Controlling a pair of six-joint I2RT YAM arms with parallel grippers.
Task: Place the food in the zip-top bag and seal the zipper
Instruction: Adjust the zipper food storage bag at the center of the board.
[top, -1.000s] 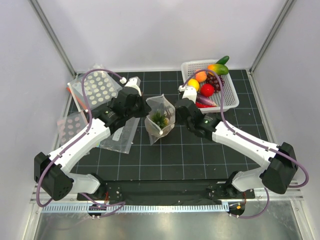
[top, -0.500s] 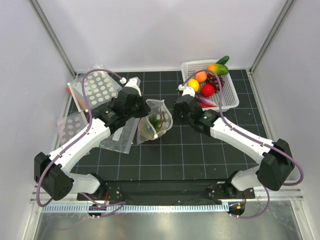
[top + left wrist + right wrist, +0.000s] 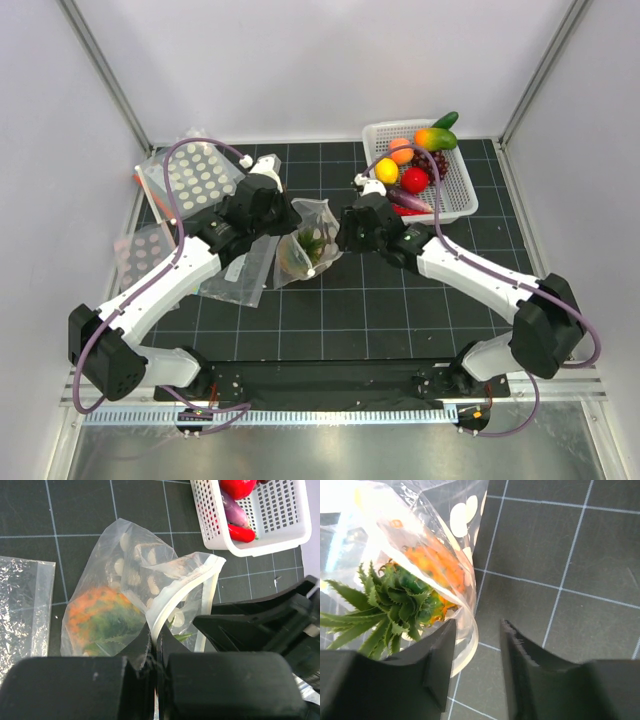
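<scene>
The white-dotted clear zip-top bag (image 3: 312, 240) lies on the black mat between my arms, with the orange pineapple (image 3: 102, 617) and its green crown (image 3: 385, 605) inside. My left gripper (image 3: 156, 645) is shut on the bag's mouth edge, on the white zipper strip (image 3: 175, 605). My right gripper (image 3: 477, 645) is open, its jaws astride the mouth rim (image 3: 465, 630) at the bag's right side. A round red fruit (image 3: 415, 180), purple eggplant (image 3: 415, 201) and red chili (image 3: 242, 532) lie in the white basket (image 3: 455, 205).
The basket at the back right also holds a lemon (image 3: 387, 170), peach (image 3: 401, 152), mango (image 3: 436, 137) and dark grapes (image 3: 428, 160). Spare dotted bags (image 3: 195, 175) and a plain clear bag (image 3: 240, 270) lie at the left. Grey walls enclose the mat.
The bag has tipped over to the left with the pineapple in it. My right gripper was already open and moved a little left and down to the bag's mouth. My left gripper kept its hold.
</scene>
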